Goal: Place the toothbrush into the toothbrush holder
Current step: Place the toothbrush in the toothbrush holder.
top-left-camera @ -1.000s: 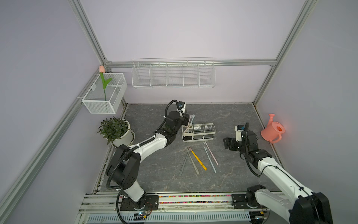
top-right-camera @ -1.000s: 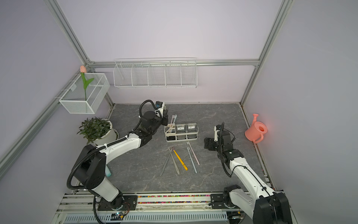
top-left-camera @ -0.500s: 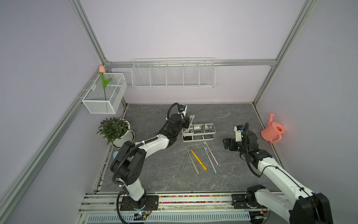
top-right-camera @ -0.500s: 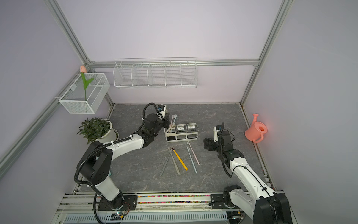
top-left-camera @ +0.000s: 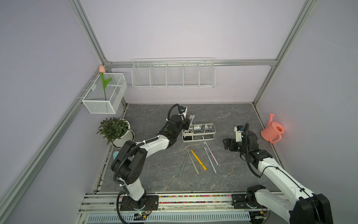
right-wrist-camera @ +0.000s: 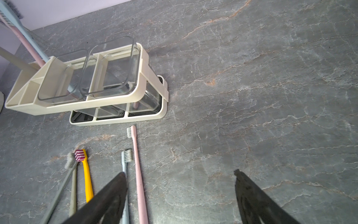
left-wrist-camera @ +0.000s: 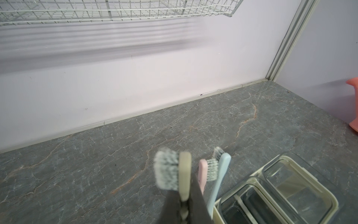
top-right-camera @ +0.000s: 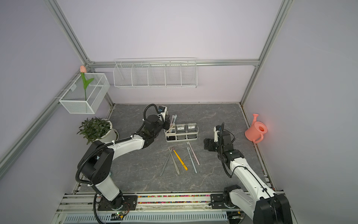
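My left gripper (left-wrist-camera: pixel 184 201) is shut on a beige toothbrush (left-wrist-camera: pixel 185 170) with grey-white bristles, held head-up. In both top views this gripper (top-left-camera: pixel 187 124) sits at the left end of the toothbrush holder (top-left-camera: pixel 199 132), a cream rack with two clear cups. In the right wrist view the beige handle (right-wrist-camera: pixel 17 60) slants down to the holder's (right-wrist-camera: pixel 143 64) end compartment. A pink brush (left-wrist-camera: pixel 202 172) and a light blue brush (left-wrist-camera: pixel 222 168) stand in that compartment. My right gripper (right-wrist-camera: pixel 179 174) is open and empty, low over the table right of the holder (top-right-camera: pixel 181 133).
Several toothbrushes lie in front of the holder: two grey (top-left-camera: pixel 185 161), a yellow one (top-left-camera: pixel 198 160), a blue one (top-left-camera: pixel 210 160) and a pink one (top-left-camera: pixel 212 155). A potted plant (top-left-camera: pixel 115 130) stands at the left and a pink watering can (top-left-camera: pixel 273 131) at the right wall.
The left arm's elbow and wrist have shifted slightly, while the held toothbrush stays at the holder's left end. The right arm has not moved.
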{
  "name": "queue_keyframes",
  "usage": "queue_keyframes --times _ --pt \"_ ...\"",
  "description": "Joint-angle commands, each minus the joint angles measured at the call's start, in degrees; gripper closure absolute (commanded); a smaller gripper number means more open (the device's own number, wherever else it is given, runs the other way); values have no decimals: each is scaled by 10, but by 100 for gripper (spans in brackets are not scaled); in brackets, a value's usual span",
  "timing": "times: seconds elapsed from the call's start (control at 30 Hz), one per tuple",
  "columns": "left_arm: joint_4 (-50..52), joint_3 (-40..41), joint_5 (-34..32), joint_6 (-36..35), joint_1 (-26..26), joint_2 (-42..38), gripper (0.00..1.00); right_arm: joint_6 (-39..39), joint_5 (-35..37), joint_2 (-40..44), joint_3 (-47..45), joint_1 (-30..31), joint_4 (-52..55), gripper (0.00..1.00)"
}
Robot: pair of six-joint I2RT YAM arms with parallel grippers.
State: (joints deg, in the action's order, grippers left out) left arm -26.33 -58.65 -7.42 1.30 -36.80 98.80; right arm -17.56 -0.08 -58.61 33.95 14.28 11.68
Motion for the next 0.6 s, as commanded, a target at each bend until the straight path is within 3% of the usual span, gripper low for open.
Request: queue_keyframes --times 0.0,0.57 --pt "-9 10 8 8 1 14 100 0 -7 9 5 -4 3 11" --pt "-31 20 23 16 1 38 100 -2 -7 6 4 -4 5 11"
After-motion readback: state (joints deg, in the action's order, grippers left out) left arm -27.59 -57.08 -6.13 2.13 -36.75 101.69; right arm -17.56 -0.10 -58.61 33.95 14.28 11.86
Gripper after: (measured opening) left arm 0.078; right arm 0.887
